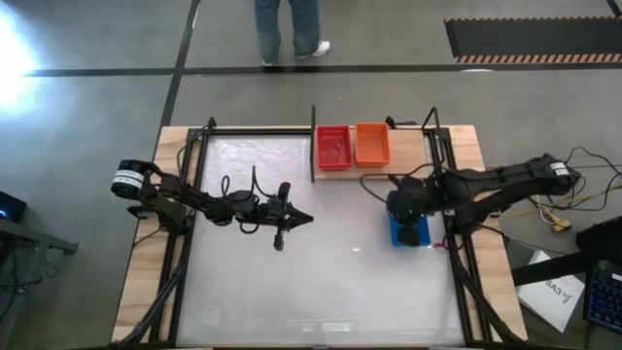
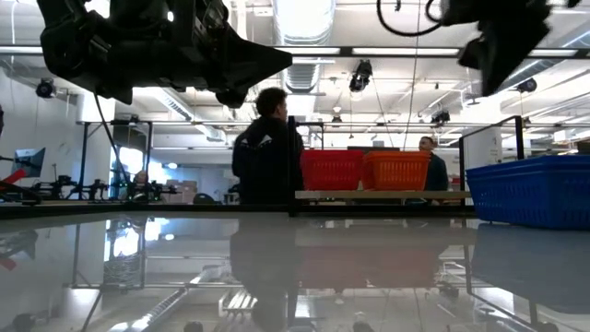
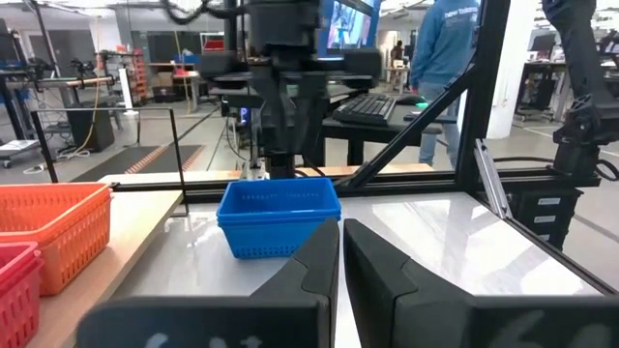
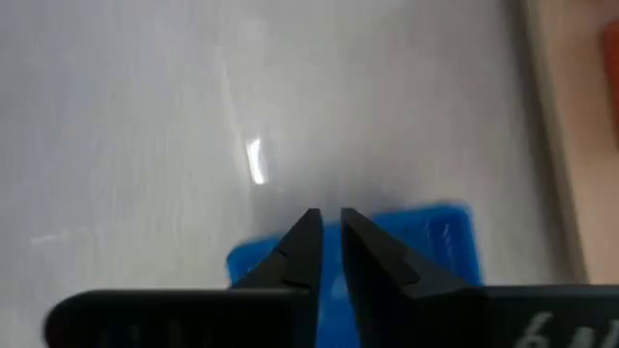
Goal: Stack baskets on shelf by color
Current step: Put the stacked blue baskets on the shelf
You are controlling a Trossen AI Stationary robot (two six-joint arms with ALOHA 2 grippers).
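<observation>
Baskets are split between two spots: a red basket [image 1: 333,148] and an orange basket [image 1: 372,143] sit side by side on the shelf [image 1: 408,149] at the table's far edge, while a blue basket [image 1: 409,231] stands alone on the white tabletop [image 1: 292,282], near the right frame post and just short of the shelf. The right gripper [image 4: 329,229] hangs right over that blue basket, fingers narrowed to a slim gap; whether they pinch its rim I cannot tell. The left gripper [image 3: 340,253] waits above the middle of the table, clenched on nothing.

My guess is the risk lies in a thin bite on the mesh wall: the basket could tip or slip off on the lift, or clip the black post beside it on the way to the shelf.

A paper [image 1: 556,289] lying off the table's right side bears printing too small to read. A person [image 2: 267,148] stands beyond the shelf.
</observation>
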